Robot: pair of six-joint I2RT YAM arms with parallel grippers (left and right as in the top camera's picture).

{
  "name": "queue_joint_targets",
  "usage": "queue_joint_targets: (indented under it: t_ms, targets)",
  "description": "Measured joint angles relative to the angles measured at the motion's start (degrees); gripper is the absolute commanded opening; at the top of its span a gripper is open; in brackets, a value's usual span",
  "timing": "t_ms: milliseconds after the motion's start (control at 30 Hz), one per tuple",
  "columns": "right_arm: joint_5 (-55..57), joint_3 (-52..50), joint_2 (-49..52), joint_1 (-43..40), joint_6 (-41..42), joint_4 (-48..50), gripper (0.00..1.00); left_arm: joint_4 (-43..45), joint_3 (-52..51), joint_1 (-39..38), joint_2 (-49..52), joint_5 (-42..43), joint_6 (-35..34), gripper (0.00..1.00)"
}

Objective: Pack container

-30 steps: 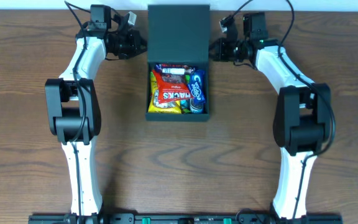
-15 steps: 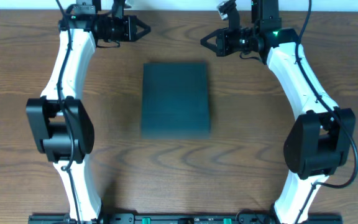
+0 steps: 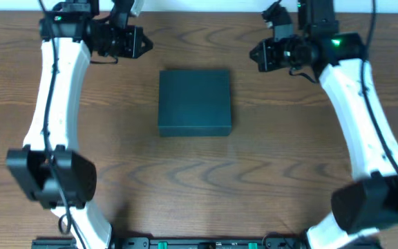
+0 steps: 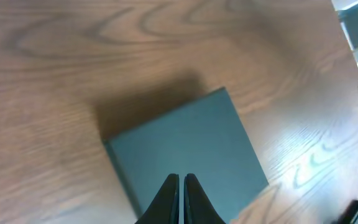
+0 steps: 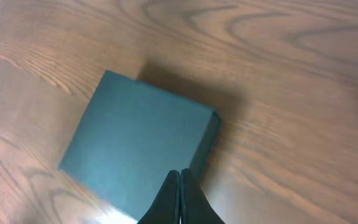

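The container [image 3: 195, 102] is a dark green-black rectangular box with its flap lid shut, lying flat in the middle of the wooden table; its contents are hidden. It also shows in the left wrist view [image 4: 185, 155] and in the right wrist view [image 5: 138, 146]. My left gripper [image 3: 141, 43] is shut and empty, raised above the table to the box's far left; its fingers show in the left wrist view [image 4: 181, 179]. My right gripper [image 3: 254, 53] is shut and empty, raised to the box's far right; its fingers show in the right wrist view [image 5: 179, 174].
The wooden table [image 3: 199, 187] surrounds the box. Both arms reach in from the front along the left and right sides. A pale wall edge runs along the far side of the table.
The lid went from open, with snack packets showing, to shut. Both grippers lifted away from the box's far corners and moved outward and up.
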Motion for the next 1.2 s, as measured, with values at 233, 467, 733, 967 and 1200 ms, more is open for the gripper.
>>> queue_joint_targets:
  t_ms: [233,467,733,967,1200]
  targets:
    - [2.51,-2.38,-12.41,0.15,-1.53,-9.25,0.01,-12.55,-3.02,-0.42,-13.42,0.0,2.19,0.06]
    - [0.96,-24.13,-39.78,0.96,-2.75,-10.4,0.02,-5.81,-27.54,-7.5,-44.17,-5.7,-3.91,0.06]
    - [-2.01,-40.3,-68.72,0.96,-1.68,-15.65,0.72,-6.21,-47.41,-9.81,-73.88,-11.72,-13.35,0.95]
    - [-2.21,-44.02,-73.85,0.96,4.52,-22.18,0.99,-7.56,-50.47,-9.86,-78.49,-16.28,-15.96,0.95]
    - [-2.05,-44.28,-73.85,0.96,7.08,-22.73,0.99,-9.16,-50.53,-9.86,-78.49,-17.09,-16.22,0.95]
